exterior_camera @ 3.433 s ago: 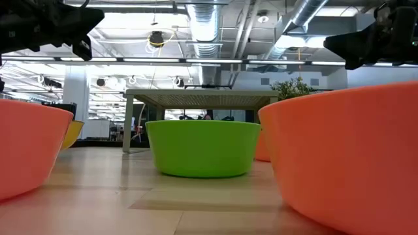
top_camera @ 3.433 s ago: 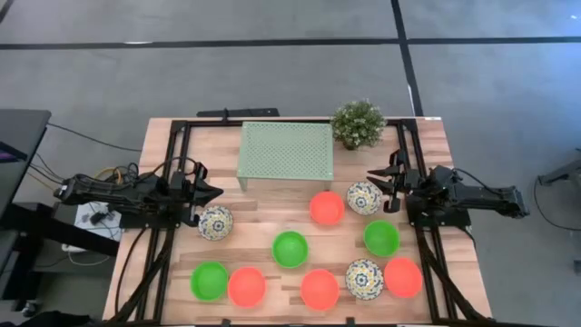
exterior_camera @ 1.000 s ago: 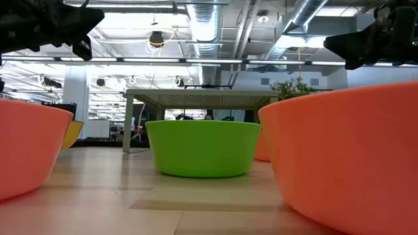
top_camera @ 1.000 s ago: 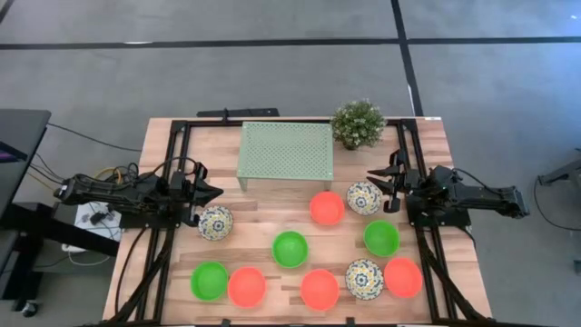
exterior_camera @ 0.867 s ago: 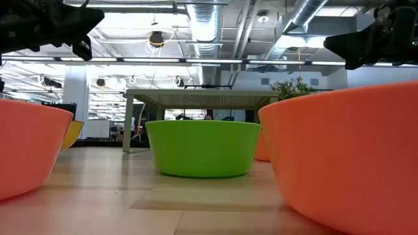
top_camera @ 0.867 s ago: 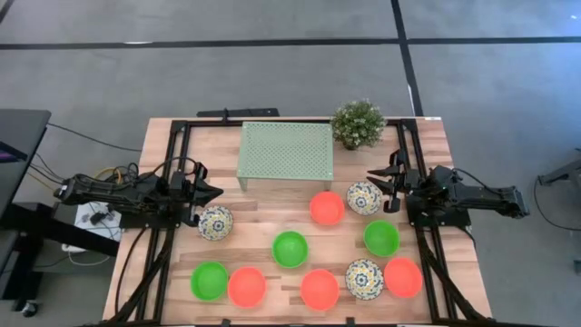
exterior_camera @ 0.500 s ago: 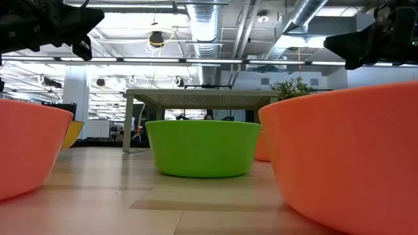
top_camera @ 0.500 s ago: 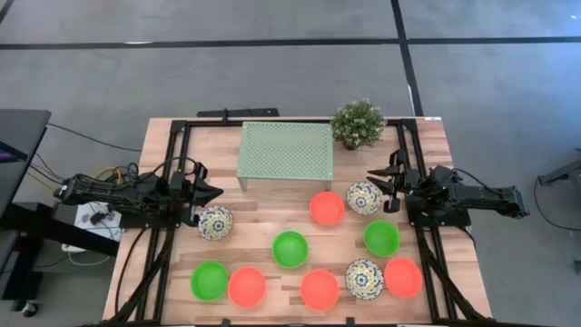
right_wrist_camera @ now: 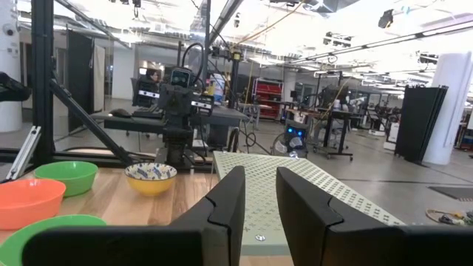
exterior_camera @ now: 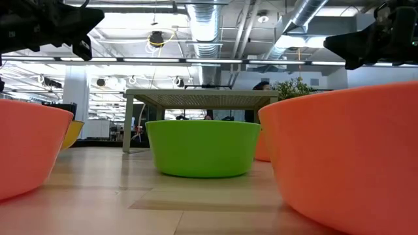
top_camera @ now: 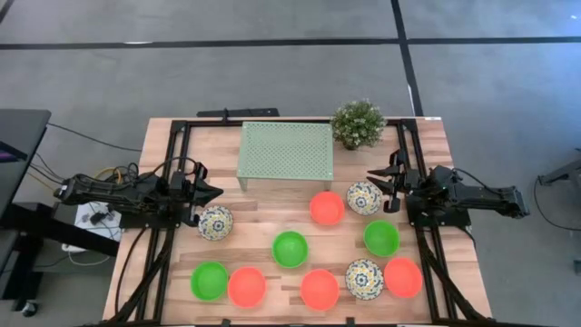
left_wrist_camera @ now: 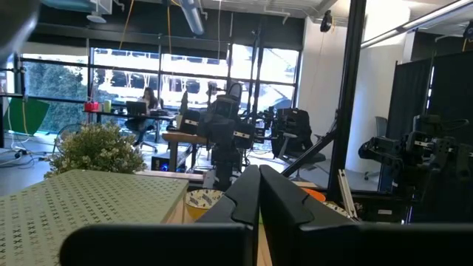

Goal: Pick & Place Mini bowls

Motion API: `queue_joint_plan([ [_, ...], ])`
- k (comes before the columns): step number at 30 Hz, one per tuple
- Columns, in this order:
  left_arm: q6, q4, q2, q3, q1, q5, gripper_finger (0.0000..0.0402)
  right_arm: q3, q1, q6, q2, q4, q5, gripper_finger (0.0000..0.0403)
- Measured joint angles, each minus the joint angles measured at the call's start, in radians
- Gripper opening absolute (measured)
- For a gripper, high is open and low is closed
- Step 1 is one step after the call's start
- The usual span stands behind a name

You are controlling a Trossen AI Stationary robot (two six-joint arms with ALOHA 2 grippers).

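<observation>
Ten mini bowls rest upright on their bases on the wooden table. Three are patterned white (top_camera: 215,222), (top_camera: 364,197), (top_camera: 364,278). Three are green (top_camera: 290,249), (top_camera: 381,238), (top_camera: 209,281). Several are red-orange, such as one (top_camera: 327,208) and one (top_camera: 320,289). My left gripper (top_camera: 218,193) (left_wrist_camera: 259,196) hovers shut above the table's left side, just beyond the left patterned bowl. My right gripper (top_camera: 375,182) (right_wrist_camera: 259,196) hovers open at the right side, beside the far patterned bowl. Neither touches anything.
A pale green perforated rack (top_camera: 285,150) stands on legs at the table's far middle, with a small potted plant (top_camera: 358,122) to its right. Black frame rails (top_camera: 170,173) run along both sides. In the low view, the near bowls (exterior_camera: 346,163) stand close to the camera.
Neither arm nor any bowl has moved. A person's head has come into view in the room behind the rack.
</observation>
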Motion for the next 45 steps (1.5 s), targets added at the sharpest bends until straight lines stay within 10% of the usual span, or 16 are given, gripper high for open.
queue_joint_plan([
  [45, 0.100, 0.014, 0.000, 0.000, 0.000, -0.006, 0.0011, 0.000, 0.000, -0.234, 0.000, 0.002, -0.007, 0.0074],
])
